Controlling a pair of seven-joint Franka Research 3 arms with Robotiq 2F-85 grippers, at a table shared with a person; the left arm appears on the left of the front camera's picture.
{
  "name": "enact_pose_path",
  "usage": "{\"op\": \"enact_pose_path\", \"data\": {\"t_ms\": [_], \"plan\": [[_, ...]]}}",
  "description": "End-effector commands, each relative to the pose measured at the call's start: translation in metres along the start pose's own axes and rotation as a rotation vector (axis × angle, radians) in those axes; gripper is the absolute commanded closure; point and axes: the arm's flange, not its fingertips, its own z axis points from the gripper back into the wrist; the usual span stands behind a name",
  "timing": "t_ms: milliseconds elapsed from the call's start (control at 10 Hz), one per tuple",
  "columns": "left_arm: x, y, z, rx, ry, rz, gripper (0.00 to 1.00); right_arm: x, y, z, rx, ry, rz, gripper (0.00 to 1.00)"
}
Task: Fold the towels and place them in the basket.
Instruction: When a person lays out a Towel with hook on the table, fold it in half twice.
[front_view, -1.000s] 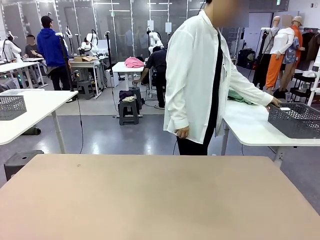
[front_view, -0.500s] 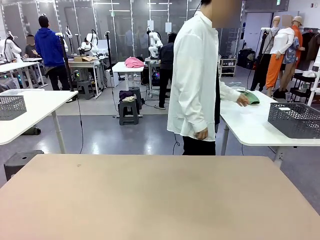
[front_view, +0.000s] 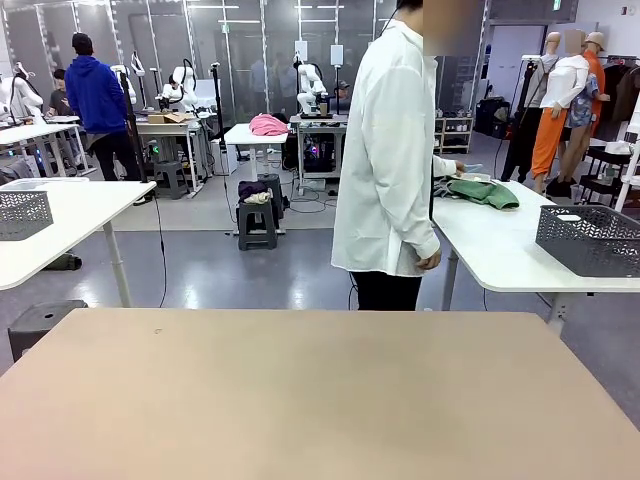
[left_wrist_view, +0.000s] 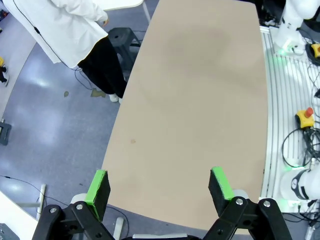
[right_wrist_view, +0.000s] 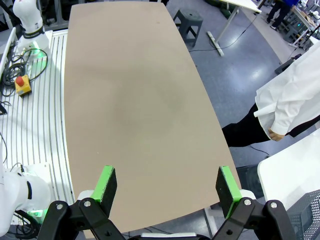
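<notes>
Across the tan table (front_view: 320, 390) a person in a white coat (front_view: 385, 150) stands turned toward a white side table (front_view: 500, 250) at the right. Their hand rests at a bunched green cloth (front_view: 486, 192) on that table, which looks like a towel. The dark mesh basket (front_view: 590, 240) sits at the same table's right end, and its corner also shows in the right wrist view (right_wrist_view: 310, 220). My left gripper (left_wrist_view: 159, 187) hangs open above the tan table (left_wrist_view: 200, 100) with nothing between its fingers. My right gripper (right_wrist_view: 166, 184) is open as well, above the tan table (right_wrist_view: 130, 100).
A paler grey mesh basket (front_view: 22, 213) stands on another white table at the left. A stool (front_view: 40, 325) sits on the floor beyond the tan table's far left corner. Robot bases and cables (left_wrist_view: 300, 125) line the table's near side.
The person's hand has drawn back from the basket end of the side table to the green cloth, which now lies bunched closer to them. Both grippers have stayed still and open.
</notes>
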Motion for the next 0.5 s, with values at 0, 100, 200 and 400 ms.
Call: {"op": "enact_pose_path", "data": {"t_ms": [0,100,200,400], "plan": [[0.0012,-0.0001,0.0006,0.003,-0.009,-0.001,0.0,0.002,-0.0001,0.0001,-0.001,-0.011,0.003,0.0],[0.0012,-0.0001,0.0006,0.003,-0.009,-0.001,0.0,0.002,-0.0001,0.0001,-0.001,-0.011,0.003,0.0],[0.0012,-0.0001,0.0006,0.003,-0.009,-0.001,0.0,0.002,-0.0001,0.0001,-0.001,-0.011,0.003,0.0],[0.0012,-0.0001,0.0006,0.003,-0.009,-0.001,0.0,0.002,-0.0001,0.0001,-0.001,-0.011,0.003,0.0]]}}
